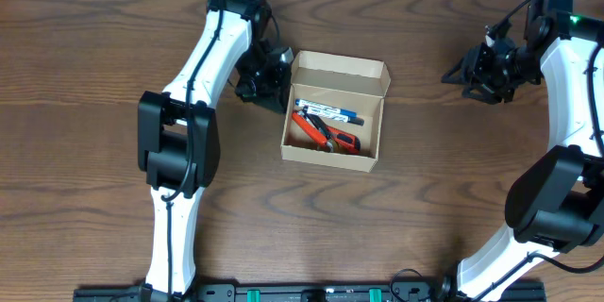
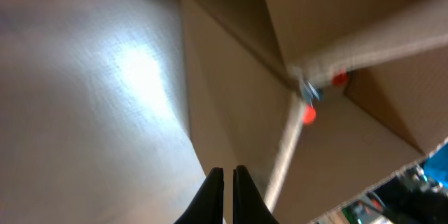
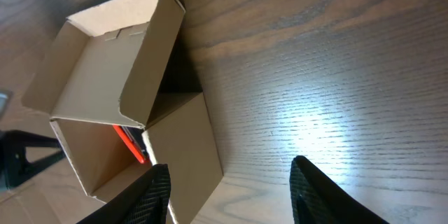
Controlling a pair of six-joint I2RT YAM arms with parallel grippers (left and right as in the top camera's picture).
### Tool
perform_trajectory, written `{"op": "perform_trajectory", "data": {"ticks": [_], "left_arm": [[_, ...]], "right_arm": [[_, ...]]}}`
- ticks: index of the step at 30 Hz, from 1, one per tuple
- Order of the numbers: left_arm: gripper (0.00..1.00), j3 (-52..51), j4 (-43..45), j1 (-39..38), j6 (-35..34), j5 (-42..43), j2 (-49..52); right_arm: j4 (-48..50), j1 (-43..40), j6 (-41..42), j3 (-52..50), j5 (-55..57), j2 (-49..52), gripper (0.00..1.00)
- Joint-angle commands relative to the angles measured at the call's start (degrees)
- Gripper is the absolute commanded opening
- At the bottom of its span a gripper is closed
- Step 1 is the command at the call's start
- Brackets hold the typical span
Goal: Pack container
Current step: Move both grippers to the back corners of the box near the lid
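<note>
Two grippers: left gripper (image 2: 227,172) nearly closed beside container (image 1: 326,154), right gripper (image 3: 231,165) partly open, empty

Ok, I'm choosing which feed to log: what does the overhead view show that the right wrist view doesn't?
Only overhead: the blue-and-white marker lying in the container, and the left arm close beside it. Only right wrist: the right jaws partly open above the bare table, with glare on the wood. Both: the open container with its lid up and a red tool inside.
</note>
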Motion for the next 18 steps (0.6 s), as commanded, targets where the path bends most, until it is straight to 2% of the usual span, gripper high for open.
{"op": "perform_trajectory", "data": {"ticks": [1, 8, 18], "left_arm": [[0.06, 0.2, -1.4, -0.2, 0.1, 0.0, 0.3], [0.06, 0.2, -1.7, -0.3, 0.1, 0.2, 0.3], [0.06, 0.2, -0.1, -0.6, 0.0, 5.7, 0.3]], "right_arm": [[0.0, -0.2, -0.1, -0.2, -1.1, -0.4, 0.49], [0.0, -0.2, -0.1, -0.2, -1.1, -0.4, 0.49], [-0.4, -0.2, -0.1, -0.2, -1.4, -0.4, 0.52]]}}
